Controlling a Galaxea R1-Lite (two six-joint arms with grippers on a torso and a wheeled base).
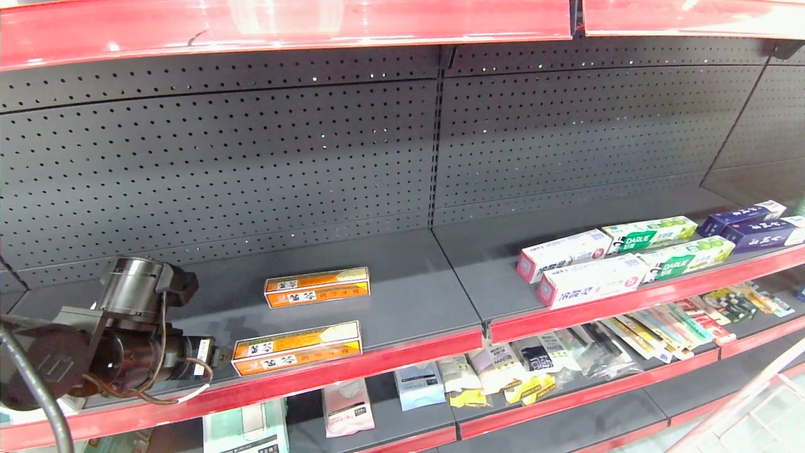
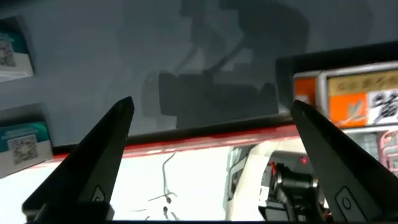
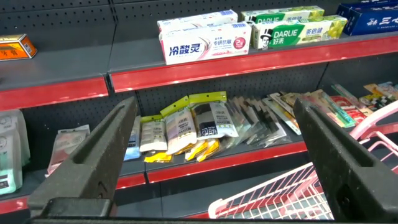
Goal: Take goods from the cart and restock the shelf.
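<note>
The dark shelf [image 1: 402, 277], red along its front edge, carries a rear orange box [image 1: 317, 287] and a front orange box [image 1: 297, 347] on its left section. On the right section lie white toothpaste boxes [image 1: 591, 281], green toothpaste boxes [image 1: 685, 258] and blue toothpaste boxes [image 1: 764, 231].

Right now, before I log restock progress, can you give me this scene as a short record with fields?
Shelf: dark grey metal shelf with red front edge
Left section: two orange rectangular cardboard boxes, one at the back, one at the front edge
Right section: white-and-pink toothpaste boxes, green-and-white toothpaste boxes, dark blue boxes, each in pairs
Left end effector: open, empty, beside the front orange box's end
Right end effector: open, empty, pointed at the shelves
Cart: pink wire cart, below the shelves
</note>
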